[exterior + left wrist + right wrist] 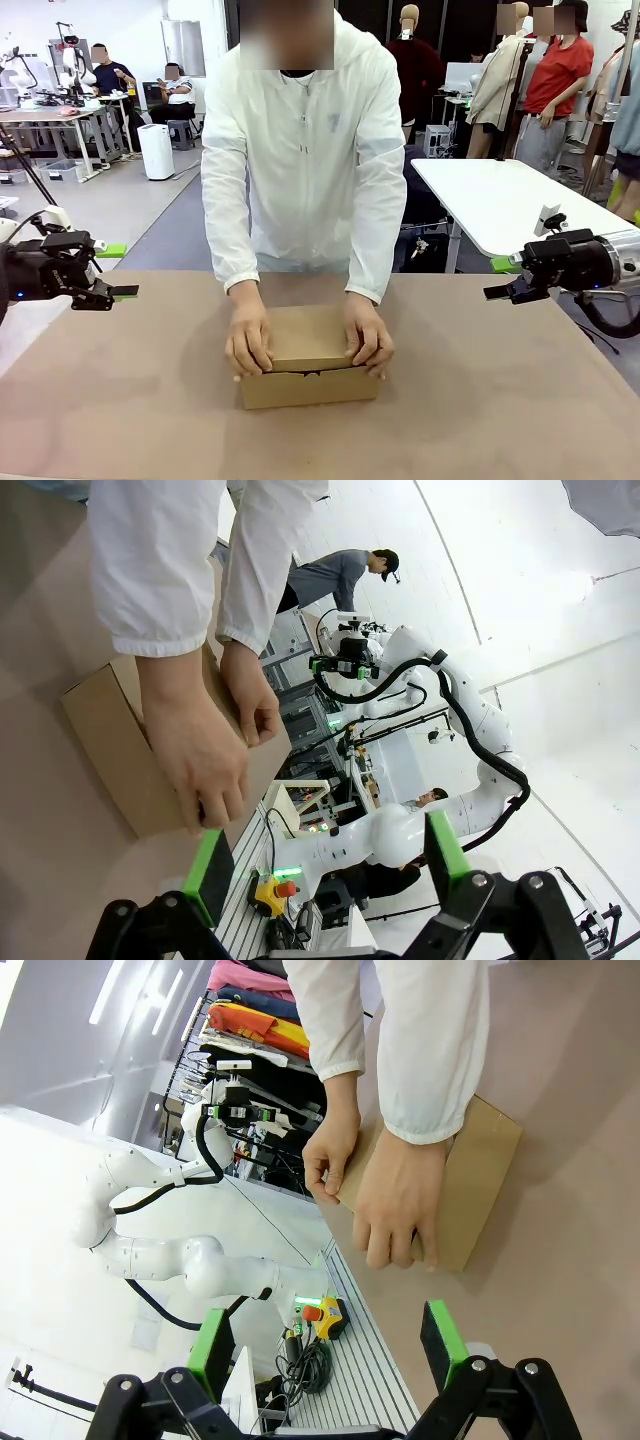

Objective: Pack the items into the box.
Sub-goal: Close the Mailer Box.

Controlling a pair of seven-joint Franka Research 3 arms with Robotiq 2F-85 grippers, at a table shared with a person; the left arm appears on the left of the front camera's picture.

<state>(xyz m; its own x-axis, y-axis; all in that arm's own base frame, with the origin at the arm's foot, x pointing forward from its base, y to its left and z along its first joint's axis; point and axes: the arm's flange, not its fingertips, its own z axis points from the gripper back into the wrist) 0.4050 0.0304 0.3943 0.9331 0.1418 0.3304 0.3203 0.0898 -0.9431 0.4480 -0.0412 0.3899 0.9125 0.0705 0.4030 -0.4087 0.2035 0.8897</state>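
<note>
Both robot hands, left and right, hang open while a person presses the cardboard box shut; light, stiff, best gripped across its short sides.

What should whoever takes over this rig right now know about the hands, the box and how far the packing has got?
Left hand: open, empty, hovering at the table's left edge.
Right hand: open, empty, hovering at the right edge.
Box: mid-table, lid down, the person's hands pressing on both ends.
Items: none visible; presumably inside the box, though that cannot be confirmed.
Done: apparently the packing.
Left: the person finishes closing; keep both arms clear.
</note>
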